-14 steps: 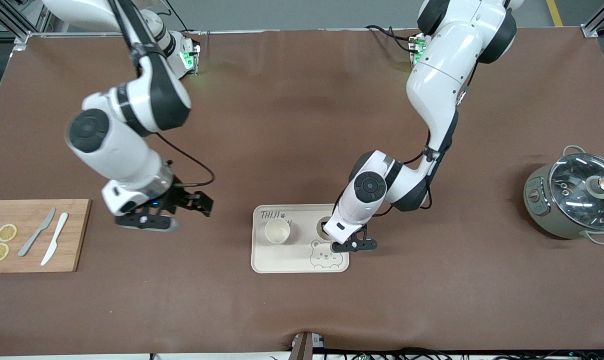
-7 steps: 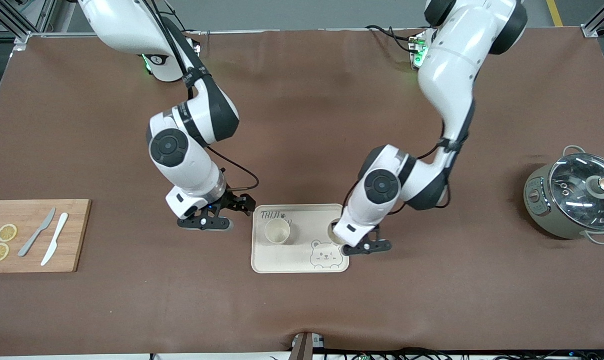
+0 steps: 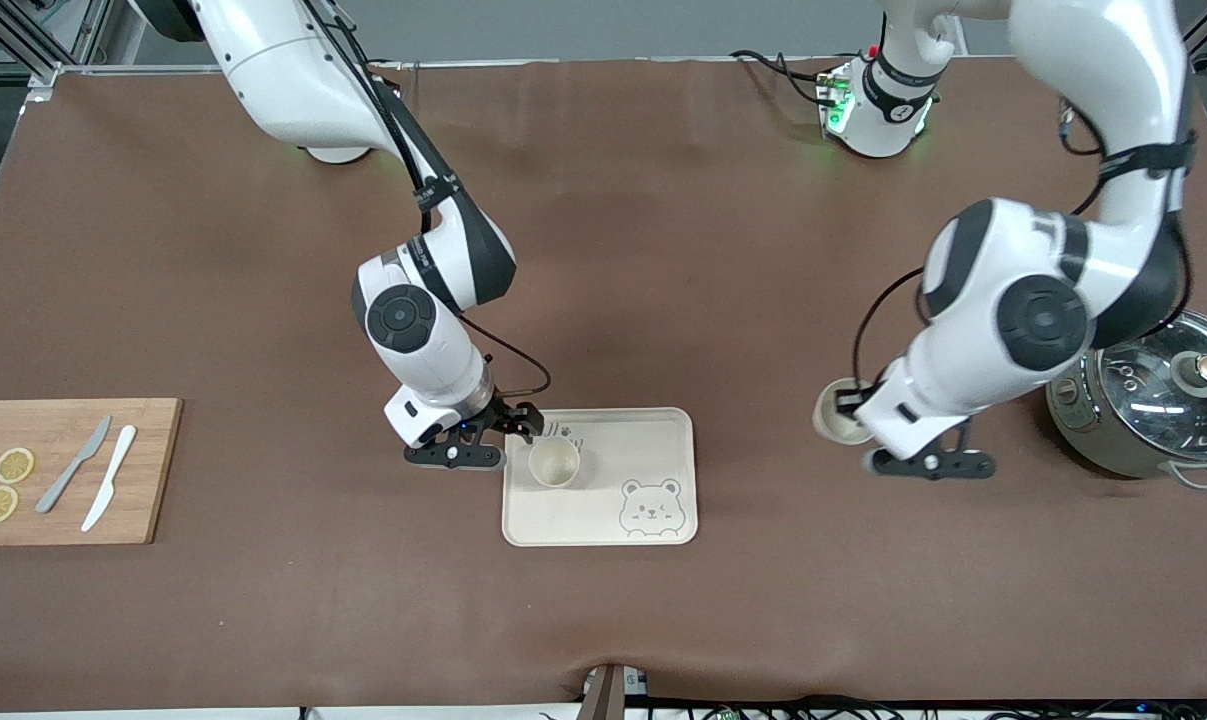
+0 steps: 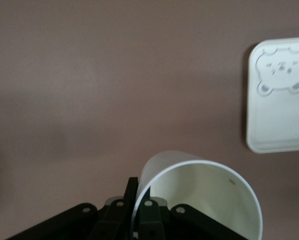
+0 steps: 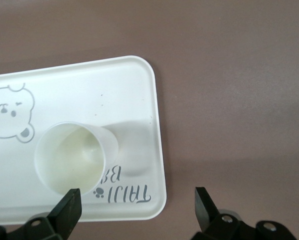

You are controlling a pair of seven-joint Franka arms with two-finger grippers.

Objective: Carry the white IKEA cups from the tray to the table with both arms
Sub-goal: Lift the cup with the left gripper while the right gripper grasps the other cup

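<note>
Left end effector (image 3: 868, 432) carried one cup (image 3: 835, 421) off the tray (image 3: 603, 520); right end effector (image 3: 508, 432) reached it.

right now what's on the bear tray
One white cup stands upright on the bear tray, at the end toward the right arm, and looks empty. The right gripper hovers over that edge, fingers open, covering some lettering. The rest shows only the bear drawing.

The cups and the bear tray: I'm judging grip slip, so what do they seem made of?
Cup on the tray: thin, slightly see-through wall, matte cream, probably plastic. Cup in the left end effector: same thin rim, smooth inside, likely plastic too. Bear tray: cream, rounded moulded lip, printed drawing; plastic or melamine, can't tell which.
</note>
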